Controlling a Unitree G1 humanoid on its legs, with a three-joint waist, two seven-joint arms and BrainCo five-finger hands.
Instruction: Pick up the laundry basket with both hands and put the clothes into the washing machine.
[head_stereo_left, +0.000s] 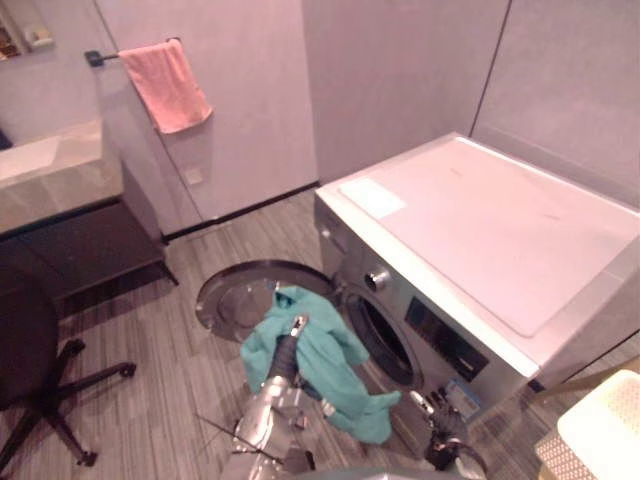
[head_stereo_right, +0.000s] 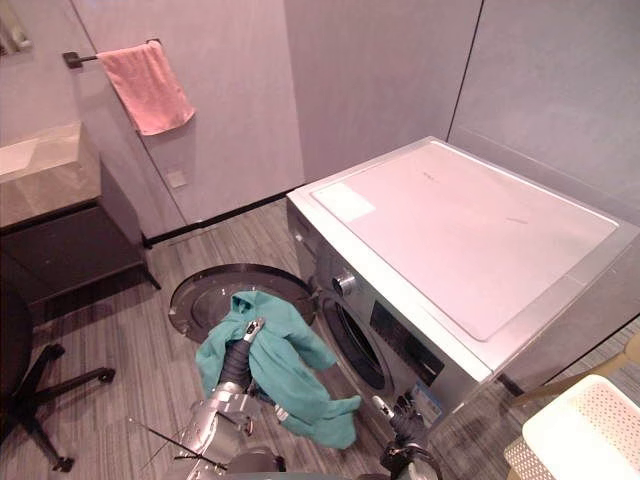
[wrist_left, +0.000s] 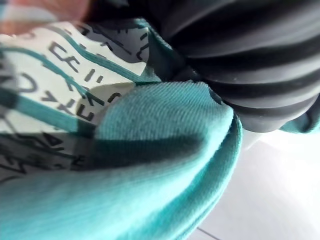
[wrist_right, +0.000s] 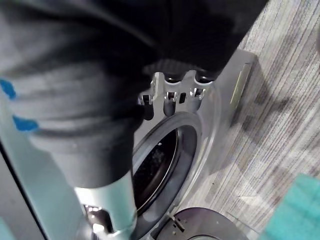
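A teal garment (head_stereo_left: 325, 365) hangs in the air in front of the washing machine (head_stereo_left: 480, 240), draped around my left hand (head_stereo_left: 292, 335), which is shut on it. The cloth's teal fabric (wrist_left: 150, 165) and a printed white patch lie close against the hand's dark cover. The machine's round door (head_stereo_left: 235, 295) is swung open to the left, and the dark drum opening (head_stereo_left: 385, 340) is bare just right of the garment. My right hand (head_stereo_left: 442, 418) hovers low by the machine's front, fingers (wrist_right: 170, 92) relaxed and holding nothing. A white perforated laundry basket (head_stereo_left: 600, 430) stands at the lower right.
A pink towel (head_stereo_left: 168, 85) hangs on a wall rail at the back left. Below it stand a stone counter (head_stereo_left: 55, 175) with a dark cabinet and a black office chair (head_stereo_left: 30, 360). Grey plank floor (head_stereo_left: 150, 400) lies between chair and machine.
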